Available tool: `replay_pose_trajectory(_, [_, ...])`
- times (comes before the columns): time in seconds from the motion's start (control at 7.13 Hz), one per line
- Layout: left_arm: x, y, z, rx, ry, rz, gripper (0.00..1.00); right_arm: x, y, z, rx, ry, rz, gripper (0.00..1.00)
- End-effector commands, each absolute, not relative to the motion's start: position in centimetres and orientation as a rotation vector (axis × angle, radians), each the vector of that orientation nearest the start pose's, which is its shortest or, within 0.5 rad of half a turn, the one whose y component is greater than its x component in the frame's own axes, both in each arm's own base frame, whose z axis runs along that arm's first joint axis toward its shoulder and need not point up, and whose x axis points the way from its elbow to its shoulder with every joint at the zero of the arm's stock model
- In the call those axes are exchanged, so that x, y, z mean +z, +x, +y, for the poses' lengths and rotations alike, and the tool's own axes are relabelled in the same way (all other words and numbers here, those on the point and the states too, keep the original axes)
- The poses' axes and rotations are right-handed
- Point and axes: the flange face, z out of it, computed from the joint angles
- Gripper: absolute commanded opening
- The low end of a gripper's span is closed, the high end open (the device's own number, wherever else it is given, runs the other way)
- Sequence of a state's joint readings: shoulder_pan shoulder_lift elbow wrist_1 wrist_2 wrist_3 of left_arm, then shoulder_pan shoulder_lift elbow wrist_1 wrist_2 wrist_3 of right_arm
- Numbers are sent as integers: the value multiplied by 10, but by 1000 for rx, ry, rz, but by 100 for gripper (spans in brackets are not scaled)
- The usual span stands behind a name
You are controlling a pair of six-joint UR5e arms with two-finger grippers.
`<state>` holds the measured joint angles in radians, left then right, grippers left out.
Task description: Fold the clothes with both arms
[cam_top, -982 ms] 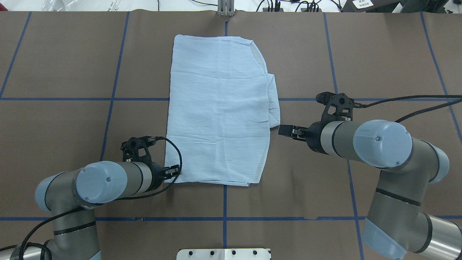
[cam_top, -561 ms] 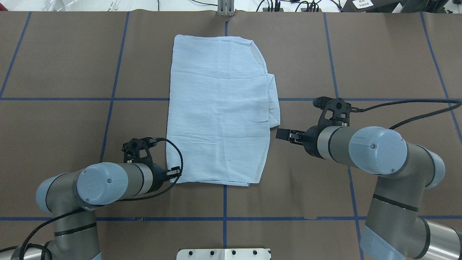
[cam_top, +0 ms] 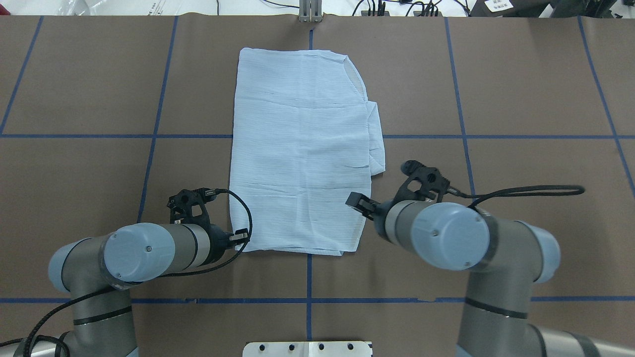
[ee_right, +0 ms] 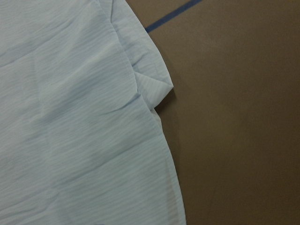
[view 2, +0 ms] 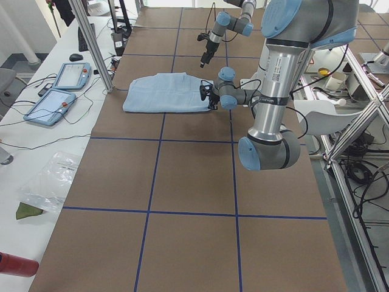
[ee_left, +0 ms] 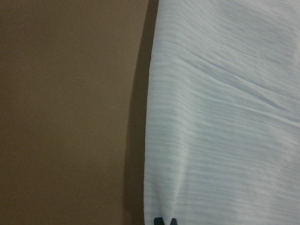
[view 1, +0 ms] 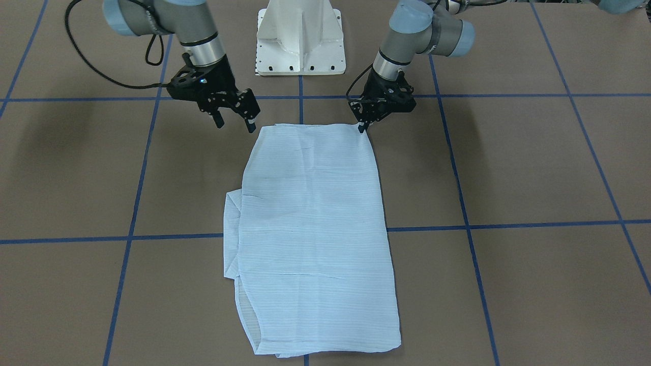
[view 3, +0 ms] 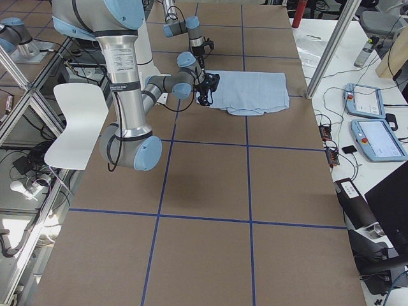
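Observation:
The light blue striped shirt (cam_top: 302, 148) lies folded into a long rectangle on the brown table, with a small flap sticking out on its right side (cam_top: 377, 144). My left gripper (cam_top: 242, 237) is low at the shirt's near left corner, with its fingers closed together on the hem (view 1: 362, 125). The left wrist view shows the fingertips (ee_left: 164, 221) together at the cloth edge (ee_left: 225, 117). My right gripper (view 1: 234, 123) is open and empty. It hangs above the table just off the shirt's near right corner (cam_top: 358, 202). The right wrist view shows only shirt (ee_right: 79, 117) and table.
The brown table cover (cam_top: 521, 89) carries a grid of blue tape lines (cam_top: 154, 139). The white robot pedestal (view 1: 300, 35) stands at the near edge. Tablets (view 2: 61, 85) and cables lie beyond the far edge by a metal post (view 2: 91, 42).
My right arm has swung toward the robot and toward the shirt, from beside the side flap to the near right corner. The left arm has barely moved.

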<state>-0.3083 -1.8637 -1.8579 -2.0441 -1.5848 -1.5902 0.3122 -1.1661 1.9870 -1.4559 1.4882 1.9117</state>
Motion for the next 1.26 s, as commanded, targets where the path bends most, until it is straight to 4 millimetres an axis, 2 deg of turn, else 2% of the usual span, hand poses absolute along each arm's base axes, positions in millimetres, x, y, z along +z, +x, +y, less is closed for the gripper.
replay_pose_trajectory(0.0, [316,518,-305,-301,156,1050,0,216,-568,-283,830,-25,-862,86])
replay_pose_trajectory(0.14, [314,518,-305,-302,157,1051,0,214,-587,-287,842,-24,-844,83])
replay_pose_trajectory(0.42, [313,517,-304,-300,157,1056,0,224,-607,-288,854,-24,-806,83])
replay_pose_trajectory(0.84, [313,517,-304,-300,157,1056,0,233,-618,-275,879,-46,-786,82])
replay_pose_trajectory(1.12, [313,517,-305,-302,159,1056,0,235,-619,-275,884,-46,-782,81])
